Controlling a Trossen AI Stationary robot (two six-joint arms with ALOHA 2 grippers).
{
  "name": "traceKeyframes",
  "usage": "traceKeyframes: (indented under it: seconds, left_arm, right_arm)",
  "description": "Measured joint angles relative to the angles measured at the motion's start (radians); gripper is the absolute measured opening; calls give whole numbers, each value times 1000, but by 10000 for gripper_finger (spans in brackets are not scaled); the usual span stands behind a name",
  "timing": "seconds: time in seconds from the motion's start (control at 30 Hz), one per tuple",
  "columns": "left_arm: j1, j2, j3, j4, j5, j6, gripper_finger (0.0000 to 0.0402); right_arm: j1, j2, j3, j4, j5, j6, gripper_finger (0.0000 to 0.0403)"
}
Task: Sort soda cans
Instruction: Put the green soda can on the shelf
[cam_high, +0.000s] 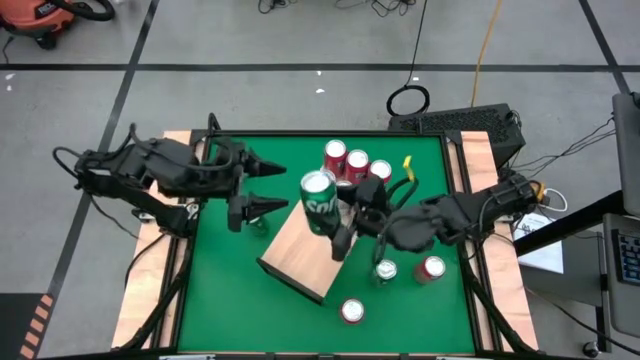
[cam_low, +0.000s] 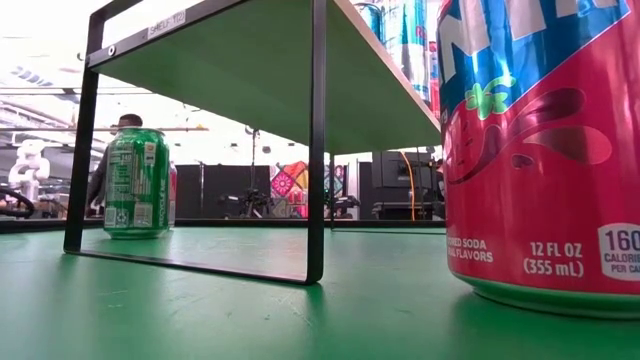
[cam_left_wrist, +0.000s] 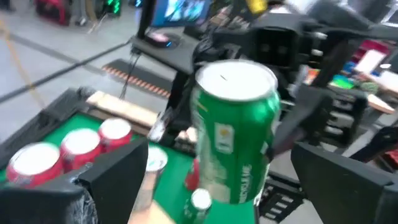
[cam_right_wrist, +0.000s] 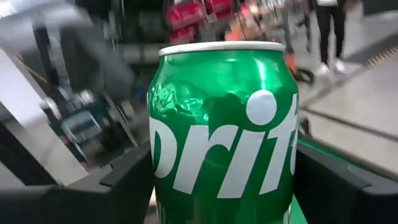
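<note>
A green table (cam_high: 225, 310) is seen from above, with a wooden board (cam_high: 295, 255) raised on a black frame near its middle. Two dark arms are reached in from either side.

The right gripper (cam_high: 335, 215) is closed on a green can (cam_high: 318, 196), which is held above the board's far end; in the right wrist view that can (cam_right_wrist: 224, 130) is framed closely by both fingers (cam_right_wrist: 127, 177). The left gripper (cam_high: 265, 185) is spread wide and holds nothing, its fingers just beside the held can.

At least eight cans are counted from above. Three are green: the held one, one standing on the table (cam_high: 386, 270) under the right arm and one by the left gripper. Five are red: three clustered (cam_high: 356, 164) at the far edge, one (cam_high: 432, 268) near the right side, one (cam_high: 351, 311) at the near edge. Further cans may be hidden beneath the arm or board.

In the low view a red can (cam_low: 545, 150) is seen close by, and a green one (cam_low: 136, 182) stands past the frame.
</note>
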Motion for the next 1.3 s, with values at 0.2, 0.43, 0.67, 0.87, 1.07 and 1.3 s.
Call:
traceKeyframes:
  seconds: [0.2,0.43,0.67,0.87,1.07,1.3]
  left_arm:
    - [-40,22,0,114,-8,69,395]
    - [-58,56,-1,94,-139,86,395]
    - [-47,102,-1,126,-181,117,396]
    - [-34,139,-1,151,-211,114,396]
    - [-34,151,-1,230,-252,123,386]
    - [-34,151,-1,226,-285,122,323]
  right_arm:
    - [-37,3,0,199,-30,-101,306]
    - [-72,6,0,283,-29,-117,308]
    - [-89,6,0,315,-31,-120,308]
    - [-96,6,1,323,-31,-128,308]
    - [-106,6,1,324,-31,-128,308]
    - [-110,6,1,325,-32,-131,309]
